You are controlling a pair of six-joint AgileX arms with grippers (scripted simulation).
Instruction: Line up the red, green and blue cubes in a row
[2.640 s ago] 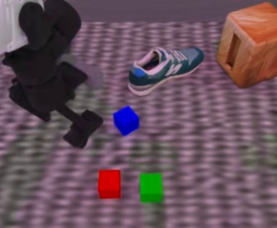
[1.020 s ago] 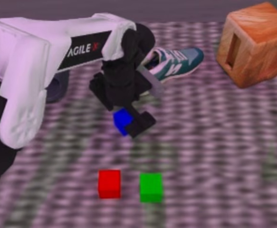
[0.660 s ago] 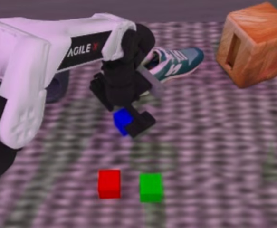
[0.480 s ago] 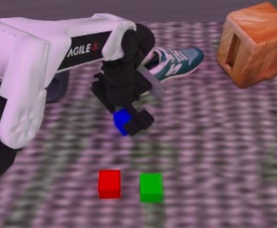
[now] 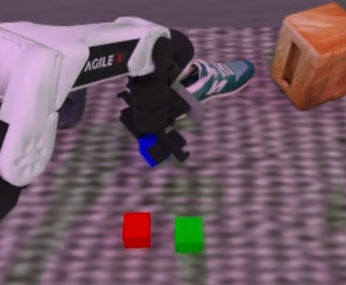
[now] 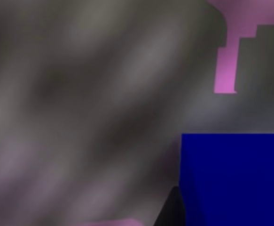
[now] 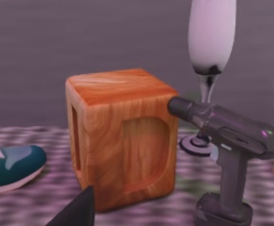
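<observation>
Left gripper (image 5: 159, 148) pinching blue cube (image 5: 149, 149) between its fingers, sitting behind red cube (image 5: 136, 229) and green cube (image 5: 189, 234), right gripper state indeterminable.

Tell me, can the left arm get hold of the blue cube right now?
Probably yes. The left gripper is already down over the blue cube, with its fingers on either side and nothing else near. The sneaker lies farther back, clear of it.
</observation>
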